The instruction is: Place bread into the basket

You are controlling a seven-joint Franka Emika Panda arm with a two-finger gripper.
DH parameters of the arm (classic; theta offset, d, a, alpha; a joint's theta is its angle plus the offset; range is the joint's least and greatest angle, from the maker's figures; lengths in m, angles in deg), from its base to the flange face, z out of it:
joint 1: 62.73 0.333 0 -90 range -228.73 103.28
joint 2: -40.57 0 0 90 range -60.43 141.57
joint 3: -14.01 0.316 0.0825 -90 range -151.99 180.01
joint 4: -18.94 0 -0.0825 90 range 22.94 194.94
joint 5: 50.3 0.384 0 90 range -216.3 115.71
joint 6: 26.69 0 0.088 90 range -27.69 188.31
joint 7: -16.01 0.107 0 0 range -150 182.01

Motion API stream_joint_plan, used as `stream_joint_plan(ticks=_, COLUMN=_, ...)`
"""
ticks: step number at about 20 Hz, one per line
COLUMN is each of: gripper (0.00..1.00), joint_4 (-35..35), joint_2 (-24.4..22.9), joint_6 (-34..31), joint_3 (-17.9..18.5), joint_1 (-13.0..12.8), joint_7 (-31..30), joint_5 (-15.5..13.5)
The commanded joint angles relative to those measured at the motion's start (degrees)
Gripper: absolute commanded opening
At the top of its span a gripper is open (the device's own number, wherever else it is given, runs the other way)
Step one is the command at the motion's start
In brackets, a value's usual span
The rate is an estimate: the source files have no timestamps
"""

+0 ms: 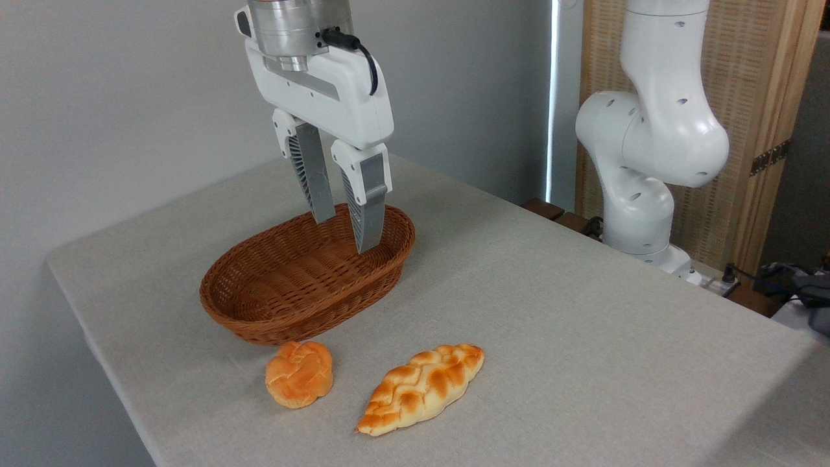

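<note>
The bread (pixel 299 374), a small round orange-golden bun with a knotted top, lies on the grey tablecloth just in front of the basket (pixel 285 311). The basket is an oval reddish-brown wicker one with low sides, and nothing lies in it. My gripper (pixel 345 233) hangs over the basket's far right end, fingers pointing down and open, with nothing between them. It stands well above and behind the bun.
A longer leaf-shaped braided loaf (pixel 421 388) lies to the right of the bun. The arm's white base (pixel 648 162) rises at the table's far right edge. The table's left edge (pixel 91 324) runs close to the basket.
</note>
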Motion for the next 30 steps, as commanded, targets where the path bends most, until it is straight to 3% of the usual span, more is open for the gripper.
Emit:
stream_joint_plan(ticks=1, gripper=1.0, joint_4=0.4, joint_2=-0.9, joint_6=-1.1, joint_3=0.7, joint_1=-0.3, joint_7=1.1, joint_5=0.0)
stream_joint_plan(ticks=11, gripper=1.0, joint_4=0.4, joint_2=-0.9, joint_6=-1.1, joint_3=0.7, joint_1=-0.3, joint_7=0.5, joint_5=-0.3)
stream_joint_plan(ticks=15, gripper=1.0, joint_4=0.4, joint_2=-0.9, joint_6=-1.1, joint_3=1.5, joint_1=-0.3, joint_7=0.5, joint_5=-1.7)
stream_joint_plan(ticks=30, gripper=1.0, joint_4=0.4, joint_2=-0.9, joint_6=-1.1, joint_3=1.5, joint_1=-0.3, joint_7=0.9, joint_5=-1.4)
